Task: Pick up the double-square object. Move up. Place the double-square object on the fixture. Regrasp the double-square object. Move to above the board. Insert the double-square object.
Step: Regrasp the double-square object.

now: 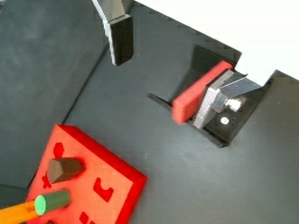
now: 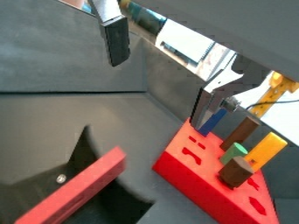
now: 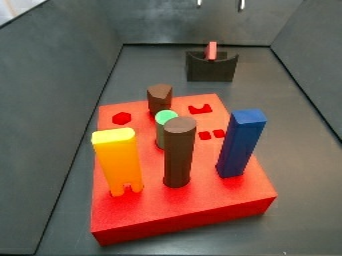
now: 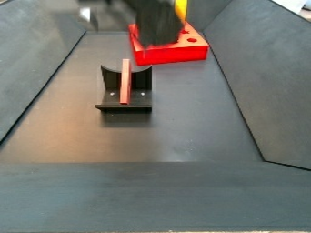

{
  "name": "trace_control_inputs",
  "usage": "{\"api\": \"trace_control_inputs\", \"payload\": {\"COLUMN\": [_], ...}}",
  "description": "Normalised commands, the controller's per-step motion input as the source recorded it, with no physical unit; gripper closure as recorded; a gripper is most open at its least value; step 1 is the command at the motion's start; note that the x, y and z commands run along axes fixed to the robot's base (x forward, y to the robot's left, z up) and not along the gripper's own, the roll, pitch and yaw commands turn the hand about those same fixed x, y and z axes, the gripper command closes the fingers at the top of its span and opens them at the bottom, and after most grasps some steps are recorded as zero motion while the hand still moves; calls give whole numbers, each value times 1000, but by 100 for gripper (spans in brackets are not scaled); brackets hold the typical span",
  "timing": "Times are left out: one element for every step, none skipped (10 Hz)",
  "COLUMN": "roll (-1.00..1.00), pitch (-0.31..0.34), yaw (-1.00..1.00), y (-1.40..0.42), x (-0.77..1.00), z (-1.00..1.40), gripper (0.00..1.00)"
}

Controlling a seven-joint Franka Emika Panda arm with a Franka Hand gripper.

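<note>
We see the bar [image 4: 126,84] resting in the fixture [image 4: 124,100] near the floor's far wall, long axis upright-tilted, below our empty, spread gripper [image 1: 117,39], regrasp pending.

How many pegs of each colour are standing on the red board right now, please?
Seen in a side view, on the board:
Yellow: 1
Blue: 1
Brown: 2
Green: 1
Total: 5
The double-square object rests on the fixture; the gripper hangs empty above the floor.
</note>
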Motion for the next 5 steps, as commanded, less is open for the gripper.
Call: {"api": "trace_control_inputs", "payload": {"roll": [1000,1000,1000,1000,1000], "pitch": [24,23,19,18,14], "yaw": [9,10,10,10,11], "y": [-704,-589,-348,-142,-21], "x": [-87,-70,-38,-39,-44], "z": [340,194,54,55,39], "gripper": [0,0,0,0,0]}}
